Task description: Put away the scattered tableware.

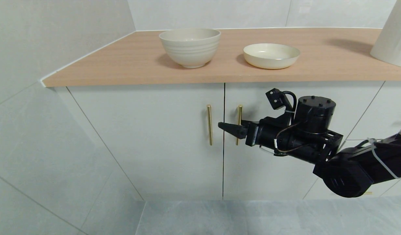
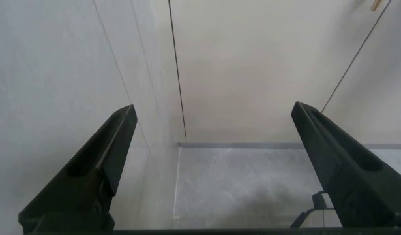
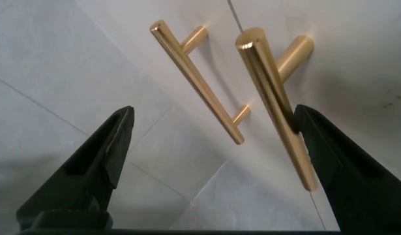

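My right claw (image 1: 231,128) stands wide open and holds nothing; in the head view it points toward nine o'clock. The slim brass bar handle of the right door (image 3: 273,98) sits between its fingers, just beside one of them, perhaps touching; I cannot tell. The long axis of this handle runs from twelve to six, so I judge the fingers must close across it and then pull. The right arm is the nearer one. My left claw (image 2: 213,109) is also open and empty, low by the grey floor (image 2: 252,183).

I count two handles, the second being the brass bar handle of the left door (image 1: 209,125), and two white cabinet doors (image 1: 148,140). Farther away, on the wooden countertop (image 1: 128,65), is the tableware: one deep ribbed cream bowl (image 1: 189,47) at eleven o'clock from the right claw and one shallow cream dish (image 1: 271,55) at one o'clock.
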